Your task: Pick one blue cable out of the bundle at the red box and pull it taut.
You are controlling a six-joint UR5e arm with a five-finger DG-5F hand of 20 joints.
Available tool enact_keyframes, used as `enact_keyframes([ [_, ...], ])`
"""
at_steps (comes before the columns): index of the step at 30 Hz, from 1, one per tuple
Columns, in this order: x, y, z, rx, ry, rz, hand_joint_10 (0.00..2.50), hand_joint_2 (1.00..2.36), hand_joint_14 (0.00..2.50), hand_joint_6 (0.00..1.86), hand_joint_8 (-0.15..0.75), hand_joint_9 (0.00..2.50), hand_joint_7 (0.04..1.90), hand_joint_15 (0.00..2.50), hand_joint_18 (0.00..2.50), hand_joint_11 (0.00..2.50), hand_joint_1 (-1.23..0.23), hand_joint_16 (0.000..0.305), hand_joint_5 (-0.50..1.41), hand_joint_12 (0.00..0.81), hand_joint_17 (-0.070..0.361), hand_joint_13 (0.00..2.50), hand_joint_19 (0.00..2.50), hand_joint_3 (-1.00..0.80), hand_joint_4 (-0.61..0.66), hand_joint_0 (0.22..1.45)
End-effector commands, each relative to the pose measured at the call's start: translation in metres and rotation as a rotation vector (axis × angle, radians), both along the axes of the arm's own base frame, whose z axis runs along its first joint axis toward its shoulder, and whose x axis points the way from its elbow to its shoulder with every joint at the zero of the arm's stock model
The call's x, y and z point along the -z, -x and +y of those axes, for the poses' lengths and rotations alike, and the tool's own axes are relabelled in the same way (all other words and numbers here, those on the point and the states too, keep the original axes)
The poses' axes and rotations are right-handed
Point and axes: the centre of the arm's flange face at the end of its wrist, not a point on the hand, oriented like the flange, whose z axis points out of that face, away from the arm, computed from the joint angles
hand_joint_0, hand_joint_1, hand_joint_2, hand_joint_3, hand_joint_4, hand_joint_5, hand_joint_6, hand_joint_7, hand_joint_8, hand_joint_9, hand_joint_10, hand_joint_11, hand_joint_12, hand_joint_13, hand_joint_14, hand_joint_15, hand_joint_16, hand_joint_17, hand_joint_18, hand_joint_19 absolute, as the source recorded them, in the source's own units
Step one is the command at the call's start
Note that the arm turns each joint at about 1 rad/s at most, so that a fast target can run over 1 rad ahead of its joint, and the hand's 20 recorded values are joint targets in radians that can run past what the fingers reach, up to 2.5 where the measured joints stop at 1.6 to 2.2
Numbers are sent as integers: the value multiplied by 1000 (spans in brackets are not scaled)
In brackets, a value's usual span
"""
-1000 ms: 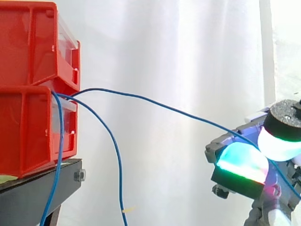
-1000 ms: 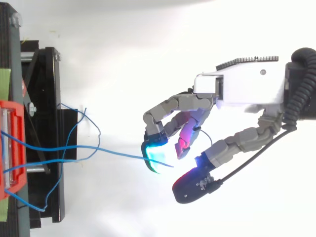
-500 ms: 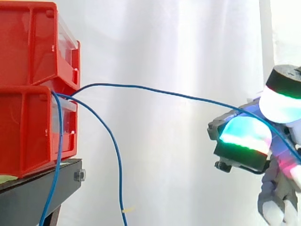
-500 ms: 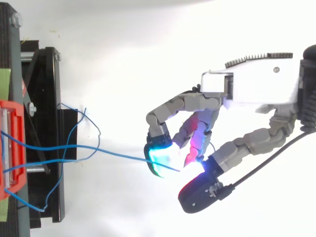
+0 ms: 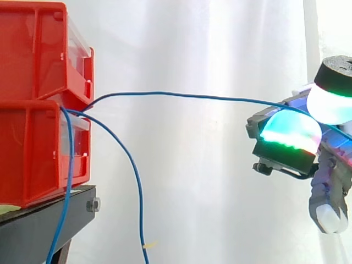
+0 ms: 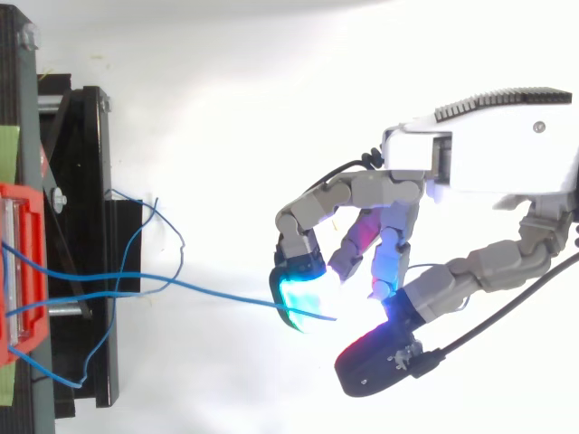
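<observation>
- Count, side view: I log two red bins, the upper bin stacked on the lower bin, on one black stand before the white curtain.
- Count, cables: three blue strands leave the gap between the bins.
- Materials: the bins are glossy moulded plastic, boxy, with clear front panels. The stand is matt black with a bolt head at its edge. The curtain hangs in soft vertical folds.
- Task item: the held blue cable is thin, smooth and round. It runs from the bin fronts across open air to the hand in a shallow upward bow, not quite straight.
- The drooping blue cable arcs out from the bins and falls below the frame edge. The hanging blue cable drops close along the lower bin's front.
- Hand: the fingers are curled, and the held blue cable is pinched between the cyan-green pad and the white pad with a black cap.
- Top view: a short free end of the cable pokes out past the cyan pad.
</observation>
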Motion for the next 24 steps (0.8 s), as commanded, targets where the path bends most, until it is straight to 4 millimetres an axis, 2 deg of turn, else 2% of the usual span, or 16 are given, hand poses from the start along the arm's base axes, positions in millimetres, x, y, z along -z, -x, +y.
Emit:
enact_keyframes([
  [1,0,0,0,-1,2,-1,0,1022,5,505,279,1476,1239,192,748,60,-763,51,123,364,116,947,355,-224,-119,609],
  [7,0,0,1,-3,3,-1,1,1021,5,505,290,1469,1234,195,714,85,-760,52,121,370,116,929,354,-230,-120,613],
  [14,-1,-1,3,6,6,-3,0,1019,4,505,363,1352,1249,184,672,11,-751,53,118,390,119,892,321,-244,-117,620],
  [20,-1,-2,5,8,6,-11,0,1018,4,505,336,1127,1237,180,638,0,-737,53,110,408,119,858,317,-268,-114,618],
  [24,0,-2,6,9,2,-11,0,1018,5,505,330,1079,1235,187,634,0,-733,53,109,411,119,855,316,-271,-114,616],
])
